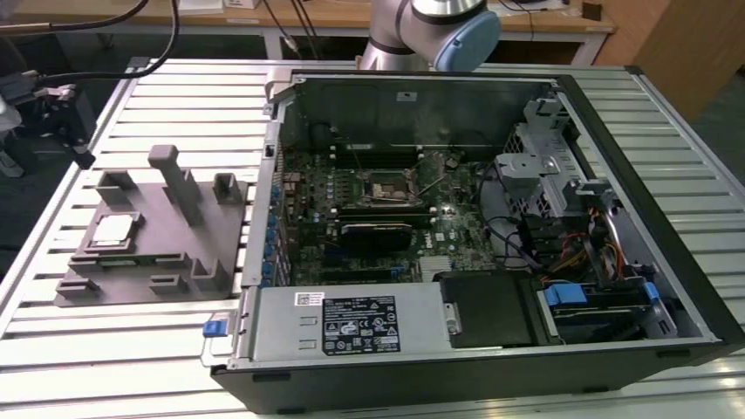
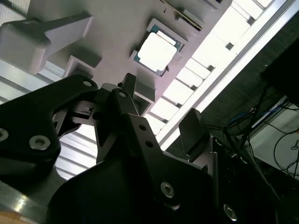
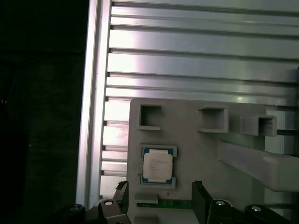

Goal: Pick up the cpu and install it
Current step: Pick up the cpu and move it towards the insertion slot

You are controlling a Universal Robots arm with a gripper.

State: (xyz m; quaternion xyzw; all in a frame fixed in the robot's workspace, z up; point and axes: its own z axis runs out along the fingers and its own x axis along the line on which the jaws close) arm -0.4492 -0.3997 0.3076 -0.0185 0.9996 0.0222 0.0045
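Silvery square cpu (image 3: 158, 166), dark thin rim, seated in grey fixture (image 3: 201, 154) recess; hand (image 3: 160, 190) spread, empty.

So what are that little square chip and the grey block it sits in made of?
The cpu: likely metal on top, pale silvery with a soft sheen, over a thin darker greenish rim, probably circuit board. The grey fixture block: looks like matte plastic, uniform dull grey, with moulded or printed pockets and posts; I can't be sure.
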